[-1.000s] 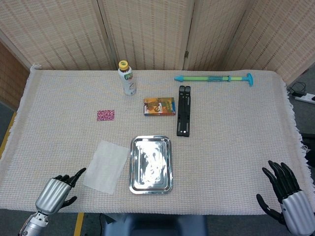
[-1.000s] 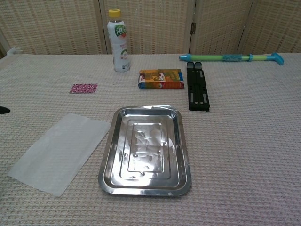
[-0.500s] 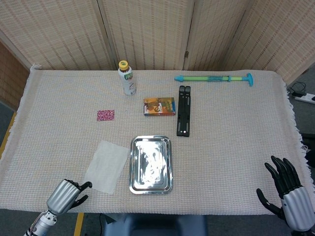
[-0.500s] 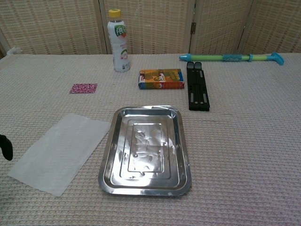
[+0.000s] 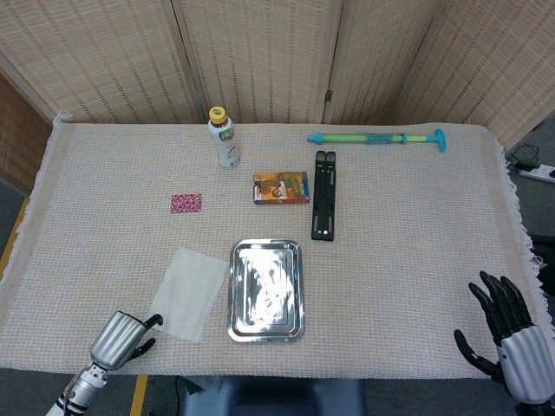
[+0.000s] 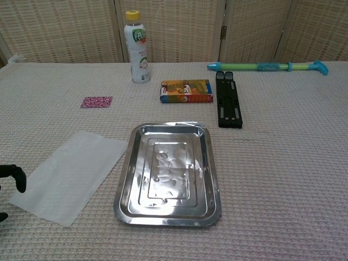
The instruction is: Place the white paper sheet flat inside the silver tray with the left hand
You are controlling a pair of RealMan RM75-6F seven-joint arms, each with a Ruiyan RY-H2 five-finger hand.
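Note:
The white paper sheet lies flat on the cloth just left of the silver tray, and in the chest view the paper sheet sits beside the empty tray. My left hand is at the sheet's near-left corner, at the table's front edge. Its fingertips curl in close to the paper's edge, and nothing is between finger and thumb. I cannot tell whether they touch the paper. My right hand hovers at the near right with its fingers spread, holding nothing.
A white bottle stands at the back. A colourful box and a black folding stand lie beyond the tray. A green-blue pump lies at the far right and a small pink patch at the left.
My left hand has moved down to the paper's near-left corner, and its fingers have curled in. The right hand has stayed at the same height. The paper and tray have not moved.

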